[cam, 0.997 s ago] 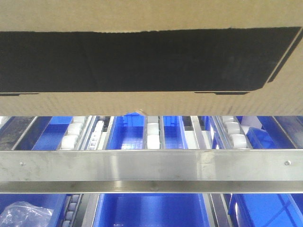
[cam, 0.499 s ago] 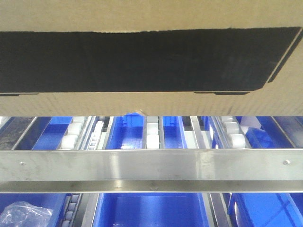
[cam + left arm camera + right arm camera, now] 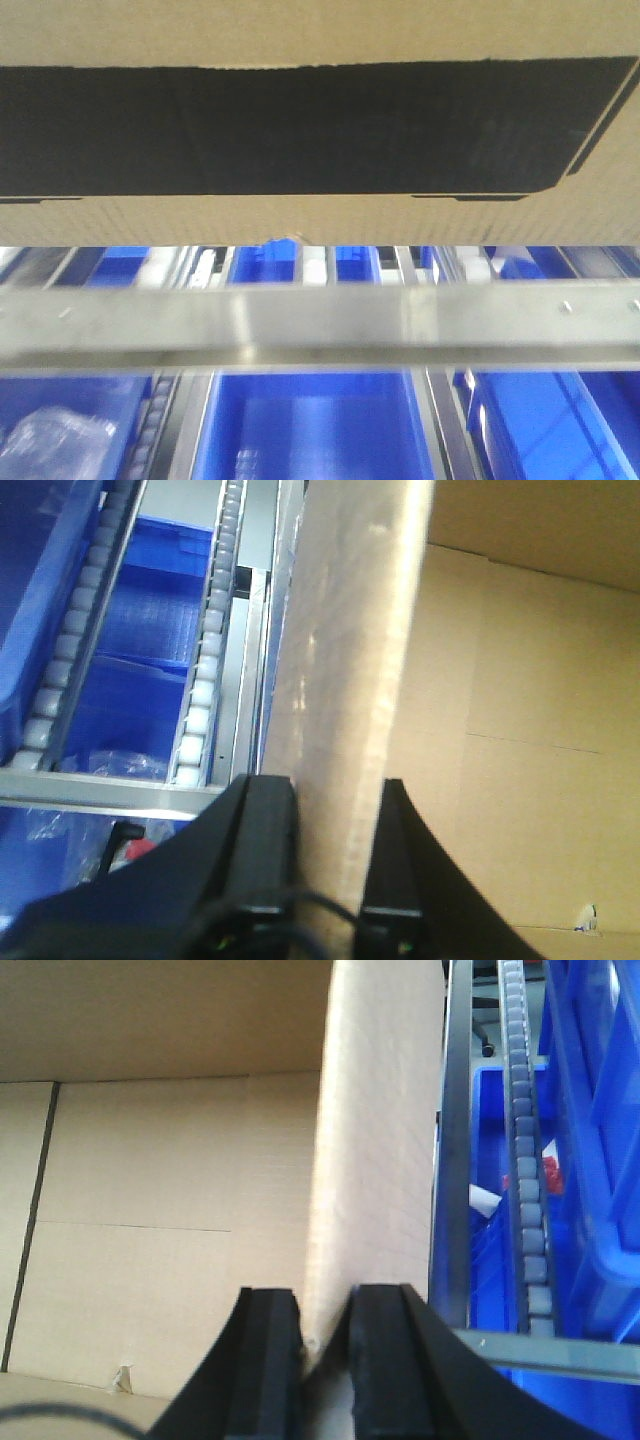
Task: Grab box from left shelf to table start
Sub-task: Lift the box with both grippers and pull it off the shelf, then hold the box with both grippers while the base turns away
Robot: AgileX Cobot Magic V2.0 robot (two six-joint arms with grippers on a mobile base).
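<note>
The box (image 3: 320,215) is cut off at three edges; the left shelf (image 3: 320,330) rail is blurred

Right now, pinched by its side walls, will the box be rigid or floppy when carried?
The box is probably stiff: its corrugated walls look straight where the left tool and right tool pinch them. No contents show inside, so likely light for its size. Held by thin walls only, it might sway.

front view blurry, left shelf (image 3: 320,330) smeared and glary, wrist cams soft up close, box (image 3: 380,1160) wall brightly lit
</note>
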